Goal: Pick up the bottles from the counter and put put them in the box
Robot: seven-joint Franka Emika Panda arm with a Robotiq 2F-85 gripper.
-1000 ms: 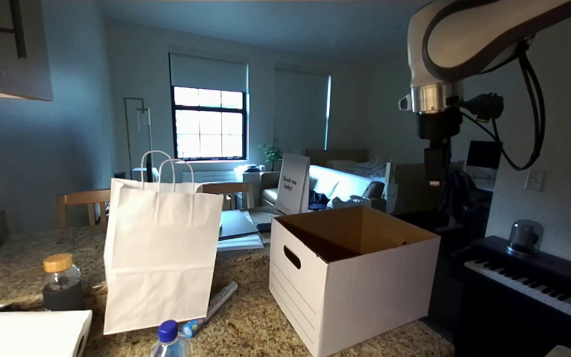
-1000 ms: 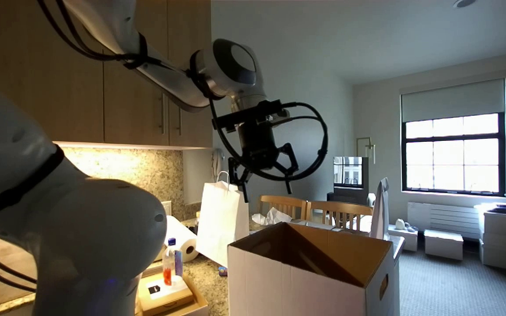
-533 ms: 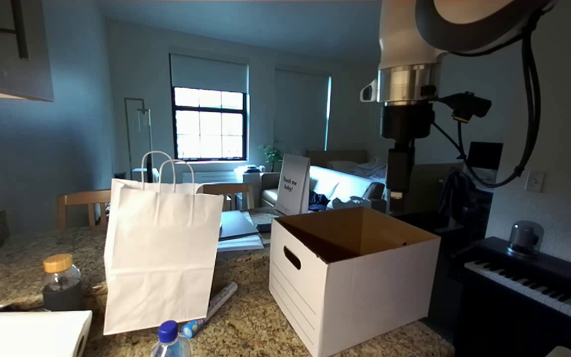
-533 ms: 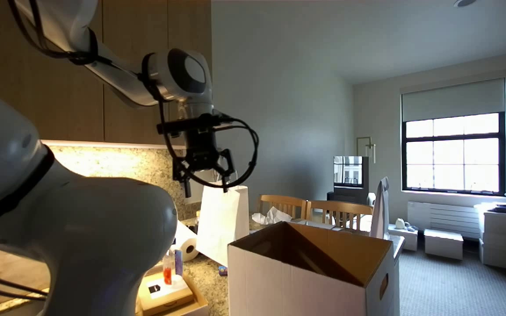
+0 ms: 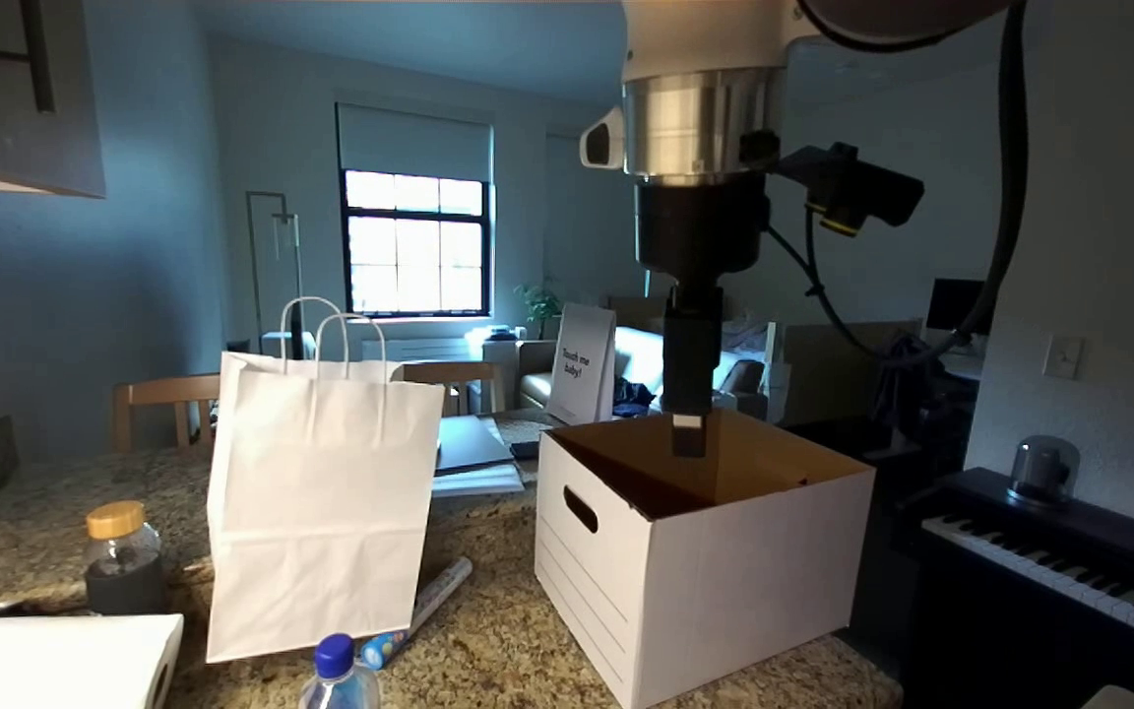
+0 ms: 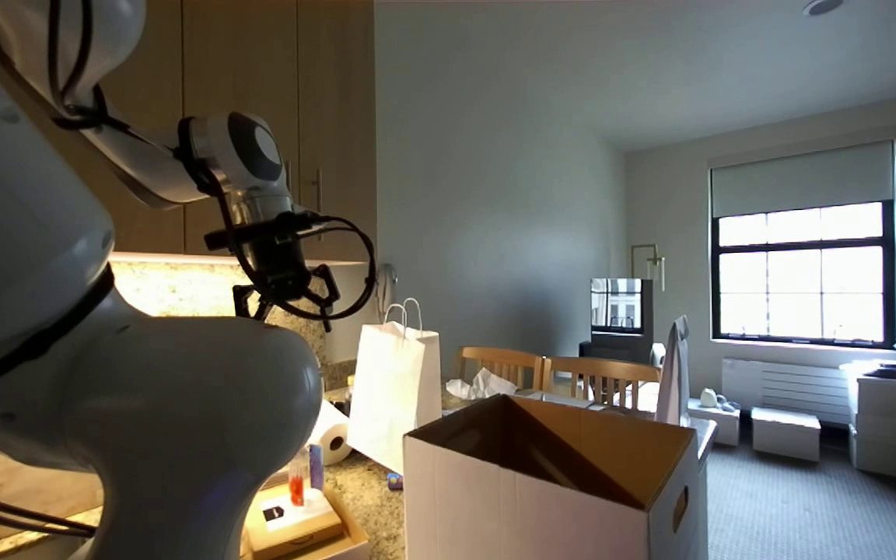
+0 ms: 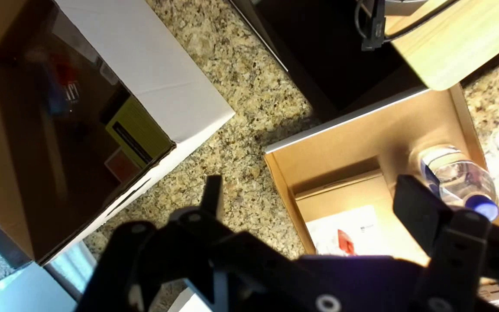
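We see the bottle (image 7: 461,177) standing upright inside a shallow cardboard tray (image 7: 362,134), near its wall, the long axis close to vertical and the blue cap (image 7: 484,207) pointing up; in the wrist view it looks slanted, cap toward the lower right. Its body is clear and glossy, with rounded shoulders and a blue patch; in an exterior view an orange-red shape (image 6: 296,490) shows low against it, and we cannot tell whether that is inside. Beside it sits a flat tan package (image 7: 340,199) with a white patch. The white cardboard box (image 7: 158,82) near the tray is square-cornered, brown within and open on top, with a yellow-green item (image 7: 139,130) inside. Both rest on the speckled brown-grey counter (image 7: 249,78). We see the gripper (image 7: 310,197) with its fingers spread wide and nothing between them; in the wrist view one shows against the counter, the other against the tray.
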